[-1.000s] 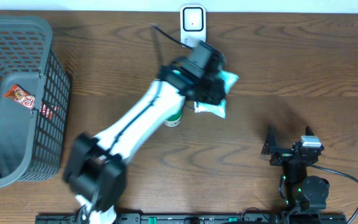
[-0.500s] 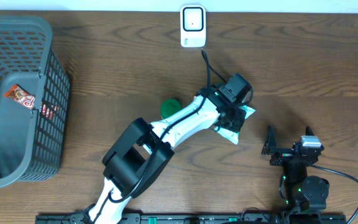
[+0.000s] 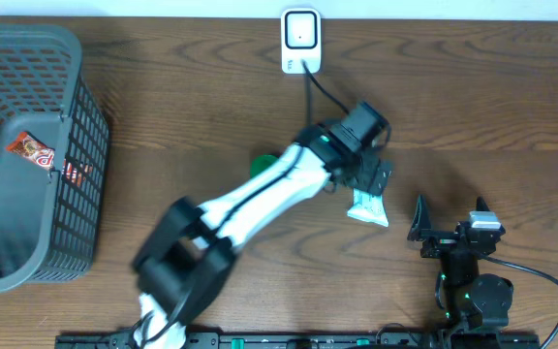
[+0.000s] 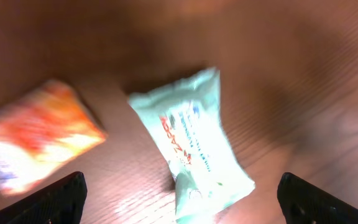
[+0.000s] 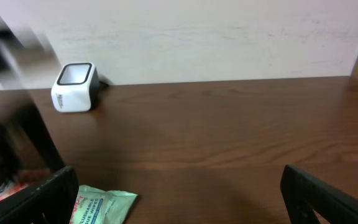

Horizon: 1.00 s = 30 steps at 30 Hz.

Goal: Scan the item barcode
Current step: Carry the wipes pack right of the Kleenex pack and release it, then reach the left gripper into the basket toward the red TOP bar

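Looking down from its own wrist camera, the left gripper [image 4: 179,198] shows both fingers spread wide. The mint-green packet [image 4: 194,146] lies flat on the table [image 4: 303,74] below the gap, and neither finger touches it. This view shows the printed face turned up, with red and blue lettering running along the packet's length; no barcode can be made out. It also shows a blurred orange packet [image 4: 36,143] just beside the mint one, and the two are apart.

From overhead, the mint-green packet sits right of centre, just past the left gripper's tip. Its long axis runs nearly straight up and down the picture, away from the white scanner [image 3: 300,41] at the far edge. The left arm [image 3: 260,189] stretches diagonally across the middle, partly covering a green object [image 3: 263,162]. A grey basket [image 3: 76,58] holding snack wrappers [image 3: 32,148] stands at the far left.

The right gripper [image 5: 185,199] is also wide open and holds nothing. Its camera sees the scanner standing upright by the wall and the far end of the packet.
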{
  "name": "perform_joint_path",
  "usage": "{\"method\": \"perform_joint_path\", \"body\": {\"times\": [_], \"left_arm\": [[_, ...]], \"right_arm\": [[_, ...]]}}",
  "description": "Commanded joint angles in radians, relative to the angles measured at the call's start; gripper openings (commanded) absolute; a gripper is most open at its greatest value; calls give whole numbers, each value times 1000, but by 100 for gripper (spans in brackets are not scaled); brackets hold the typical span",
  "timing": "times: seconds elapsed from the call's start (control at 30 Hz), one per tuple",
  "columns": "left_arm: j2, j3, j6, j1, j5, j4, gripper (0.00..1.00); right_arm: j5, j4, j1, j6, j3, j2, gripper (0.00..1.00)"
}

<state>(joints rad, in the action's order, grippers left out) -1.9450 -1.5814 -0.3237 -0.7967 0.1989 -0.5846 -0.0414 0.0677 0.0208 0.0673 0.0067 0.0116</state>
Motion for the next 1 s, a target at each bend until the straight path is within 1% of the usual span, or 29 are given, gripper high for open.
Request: {"method": "perform_joint_path", "body": {"times": [0.0,0.1,0.2,0.27,0.33,0.43,0.57,0.7,0.83,0.97], "left_arm": [[158,-42,62,44,-40,-15,98],[283,-42,112,86,-66,-51,98],[416,-42,146,135,-216,-113,98],[520,-42,156,187,-366,-171,98],[599,-42,155,242,-456,-217,98],[705,-42,154,356,-532,-286,98],[818,-42,83,589,-536,-386,98],[878,-42,21,854,-533,-462,98],[879,-42,-49,1049,-522,-521,98],[833,-41,-105,1171,-521,-566,98]], "right_arm": [[-5,3,7,-5,-1,-6,99],[-5,3,7,-5,-1,-6,99],[-5,3,7,-5,-1,-6,99],[-5,3,7,-5,-1,-6,99],[-5,3,7,-5,-1,-6,99],[-5,3,7,-5,-1,-6,99],[-5,3,7,-5,-1,-6,99],[-5,3,7,-5,-1,-6,99],[-5,3,7,-5,-1,-6,99],[-5,3,7,-5,-1,-6,99]]}}
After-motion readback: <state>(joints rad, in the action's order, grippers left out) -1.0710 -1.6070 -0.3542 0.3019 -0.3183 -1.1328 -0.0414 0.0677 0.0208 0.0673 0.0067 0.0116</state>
